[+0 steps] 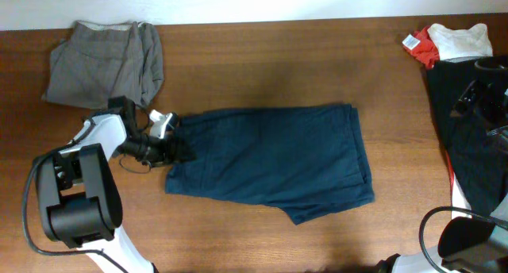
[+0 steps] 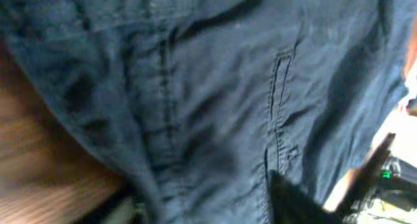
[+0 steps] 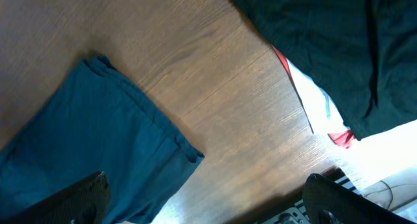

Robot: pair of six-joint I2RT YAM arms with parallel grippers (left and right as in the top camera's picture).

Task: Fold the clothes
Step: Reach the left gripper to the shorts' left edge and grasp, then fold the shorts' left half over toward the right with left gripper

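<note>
The navy-blue shorts (image 1: 270,162) lie spread flat in the middle of the table, waistband end to the left. My left gripper (image 1: 169,148) is at that left edge. In the left wrist view the shorts' fabric (image 2: 215,100) fills the frame, and a bunch of it sits between the two fingers (image 2: 208,208), which are still apart. My right gripper (image 1: 470,98) hangs at the right side over a black garment (image 1: 468,162). In the right wrist view its fingers (image 3: 205,204) are wide apart and empty, above the wood beside a corner of the shorts (image 3: 91,133).
Grey-khaki trousers (image 1: 103,63) lie crumpled at the back left. Red (image 1: 425,47) and white (image 1: 460,39) pieces lie at the back right corner, by the black garment. The table's front edge shows in the right wrist view (image 3: 365,152).
</note>
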